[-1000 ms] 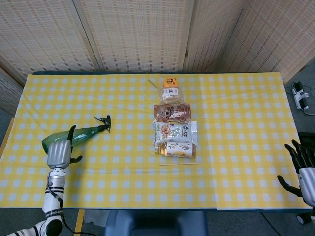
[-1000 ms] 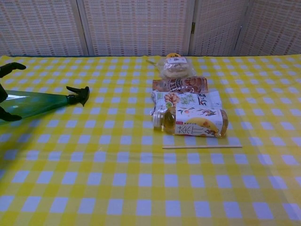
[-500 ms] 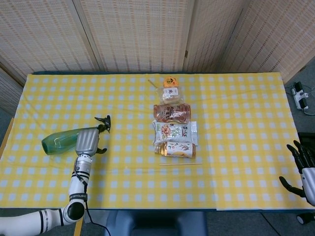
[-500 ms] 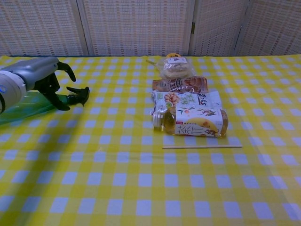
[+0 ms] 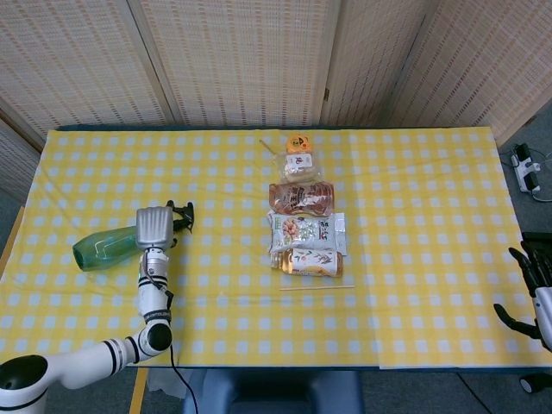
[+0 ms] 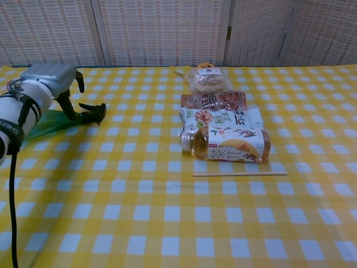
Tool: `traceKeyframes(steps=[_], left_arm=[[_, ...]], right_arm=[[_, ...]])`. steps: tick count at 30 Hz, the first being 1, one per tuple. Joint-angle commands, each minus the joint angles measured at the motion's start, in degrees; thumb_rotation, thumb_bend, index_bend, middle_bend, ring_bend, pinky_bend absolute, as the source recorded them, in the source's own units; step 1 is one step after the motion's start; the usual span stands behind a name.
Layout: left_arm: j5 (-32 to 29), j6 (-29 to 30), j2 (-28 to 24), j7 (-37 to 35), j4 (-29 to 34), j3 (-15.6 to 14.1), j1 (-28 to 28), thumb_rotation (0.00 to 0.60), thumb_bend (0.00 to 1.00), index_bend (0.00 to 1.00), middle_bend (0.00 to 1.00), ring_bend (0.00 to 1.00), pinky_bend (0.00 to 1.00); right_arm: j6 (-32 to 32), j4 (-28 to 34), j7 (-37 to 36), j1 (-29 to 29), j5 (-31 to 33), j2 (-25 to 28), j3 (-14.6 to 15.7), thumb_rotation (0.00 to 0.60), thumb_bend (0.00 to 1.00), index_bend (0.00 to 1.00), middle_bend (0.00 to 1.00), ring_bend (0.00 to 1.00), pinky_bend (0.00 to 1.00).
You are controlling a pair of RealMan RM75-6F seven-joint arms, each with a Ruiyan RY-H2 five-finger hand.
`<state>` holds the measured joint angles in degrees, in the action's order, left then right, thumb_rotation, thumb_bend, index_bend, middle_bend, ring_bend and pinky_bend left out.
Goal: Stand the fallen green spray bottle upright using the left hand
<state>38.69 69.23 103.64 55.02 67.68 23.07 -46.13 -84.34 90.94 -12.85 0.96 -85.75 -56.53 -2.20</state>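
My left hand (image 5: 153,227) sits over the neck of the green spray bottle (image 5: 105,247), which lies on its side at the left of the checked tabletop (image 5: 414,198), though I cannot tell if my fingers clasp it, while my right hand (image 5: 536,293) hangs spread and empty off the right edge.

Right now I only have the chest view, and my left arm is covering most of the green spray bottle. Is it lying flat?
Observer: Yes. In the head view the green spray bottle lies on its side, with its base toward the left and its nozzle toward the snack packs.
Operator: I can't see my right hand at all. Where is it?
Observer: The right hand is past the right edge of the table, with its fingers apart and nothing in it.
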Motion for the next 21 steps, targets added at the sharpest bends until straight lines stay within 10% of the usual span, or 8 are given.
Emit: traceKeyframes(steps=[1,21], left_arm=[[-5.86,-3.43,1.66,3.57,-4.16,1.65,-2.52,0.600,0.21,0.38,1.00,1.00,1.00],[-16.72,-10.33,5.10,8.99,-16.58,2.64,-7.57,0.600,0.38,0.42,1.00,1.00,1.00]], right_arm=[[0.54,-0.14,-0.16,0.23,0.19,0.03,-0.02,0.600,0.31,0.00,0.00,0.00,0.00],[0.06,-0.43,-0.61,0.06,1.02,0.12,-0.66,0.600,0.31,0.00,0.00,0.00,0.00]])
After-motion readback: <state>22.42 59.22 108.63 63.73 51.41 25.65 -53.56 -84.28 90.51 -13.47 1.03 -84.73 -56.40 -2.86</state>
